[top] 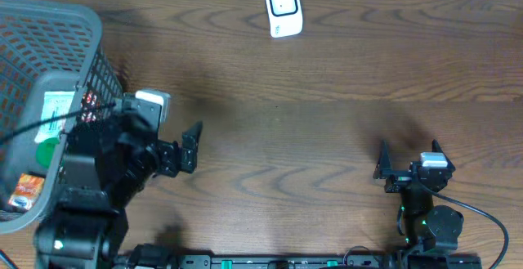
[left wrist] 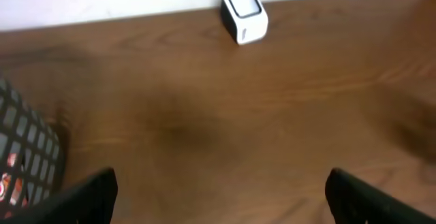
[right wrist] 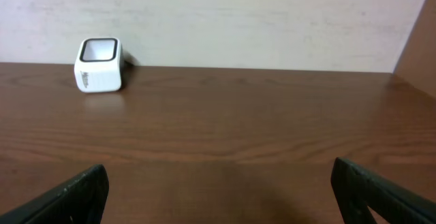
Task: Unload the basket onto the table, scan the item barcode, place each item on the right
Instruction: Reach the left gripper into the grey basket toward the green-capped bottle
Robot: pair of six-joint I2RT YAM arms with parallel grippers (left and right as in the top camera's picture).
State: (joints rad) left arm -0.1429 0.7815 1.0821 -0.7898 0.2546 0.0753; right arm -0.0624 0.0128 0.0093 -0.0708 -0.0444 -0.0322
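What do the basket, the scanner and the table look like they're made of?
Basket: probably grey plastic, moulded in an open grid. Scanner: smooth white plastic shell, it seems, with a pale window in a dark frame. Table: matte brown wood grain; solid wood or laminate, cannot tell.

Print on the scanner (top: 283, 9) and packages (top: 57, 114) is too blurred to read.

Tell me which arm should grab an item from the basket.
Left. The left end effector, open, sits beside the basket of packaged items; the right end effector, also open, is far across the table.
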